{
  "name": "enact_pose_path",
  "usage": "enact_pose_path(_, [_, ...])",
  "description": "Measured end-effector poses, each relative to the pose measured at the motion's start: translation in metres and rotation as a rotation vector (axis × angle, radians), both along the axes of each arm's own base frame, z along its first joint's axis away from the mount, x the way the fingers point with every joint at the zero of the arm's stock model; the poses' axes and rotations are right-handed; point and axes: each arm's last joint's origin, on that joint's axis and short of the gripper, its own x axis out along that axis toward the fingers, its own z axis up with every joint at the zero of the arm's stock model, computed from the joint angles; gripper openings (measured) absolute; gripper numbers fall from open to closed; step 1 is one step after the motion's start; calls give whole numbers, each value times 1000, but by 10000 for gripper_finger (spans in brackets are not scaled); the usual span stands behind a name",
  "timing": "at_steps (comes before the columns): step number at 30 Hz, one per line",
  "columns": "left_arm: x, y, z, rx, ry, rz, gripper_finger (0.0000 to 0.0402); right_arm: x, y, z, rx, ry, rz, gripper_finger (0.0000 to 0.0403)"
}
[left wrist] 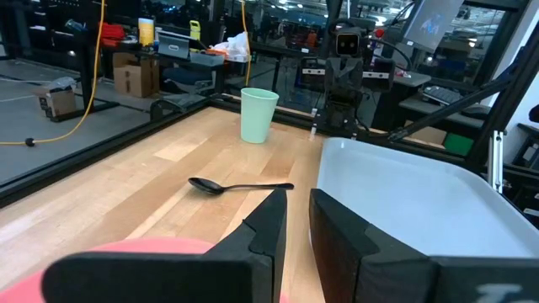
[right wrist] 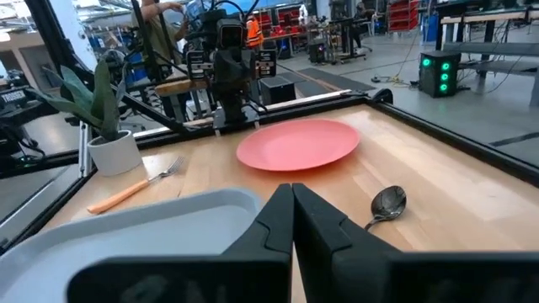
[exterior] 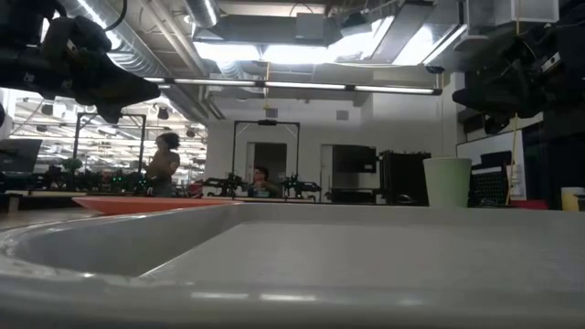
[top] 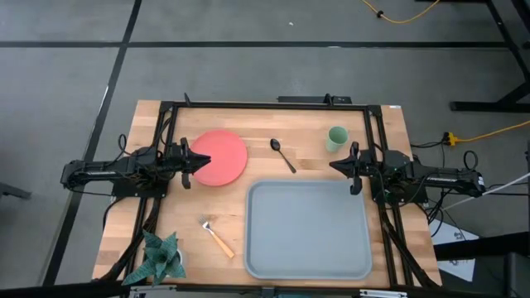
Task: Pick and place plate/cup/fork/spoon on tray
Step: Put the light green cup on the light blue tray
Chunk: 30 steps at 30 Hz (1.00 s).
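Note:
The coral-red plate (top: 224, 157) lies flat on the wooden table at the far left; it also shows in the right wrist view (right wrist: 299, 143). The black spoon (top: 282, 154) lies to the right of the plate. The pale green cup (top: 336, 137) stands upright at the far right. The orange-handled fork (top: 217, 237) lies near the front, left of the grey-blue tray (top: 308, 229). My left gripper (top: 205, 160) hovers over the plate's left edge, its fingers (left wrist: 269, 223) a narrow gap apart, holding nothing. My right gripper (top: 334, 165) is shut and empty, raised between the cup and the tray's far right corner.
A small potted plant (top: 161, 258) stands at the table's front left corner. A dark frame (top: 265, 105) runs along the table's far edge and sides. People show in the room beyond the table (exterior: 164, 160).

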Motion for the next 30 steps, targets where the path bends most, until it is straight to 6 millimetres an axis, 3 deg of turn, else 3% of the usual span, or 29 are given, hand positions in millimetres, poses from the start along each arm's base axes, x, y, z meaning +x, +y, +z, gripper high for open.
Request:
enact_pose_path(16, [0, 2, 2, 42, -9, 58, 47, 0, 0, 0, -31, 0, 1, 6])
enact_pose_path(21, [-2, 2, 15, 42, -152, 86, 47, 0, 1, 3, 94, -36, 19, 6])
enact_pose_path(30, [-5, 3, 28, 51, -286, 126, 47, -2, 4, 24, 13, -255, 124, 6])
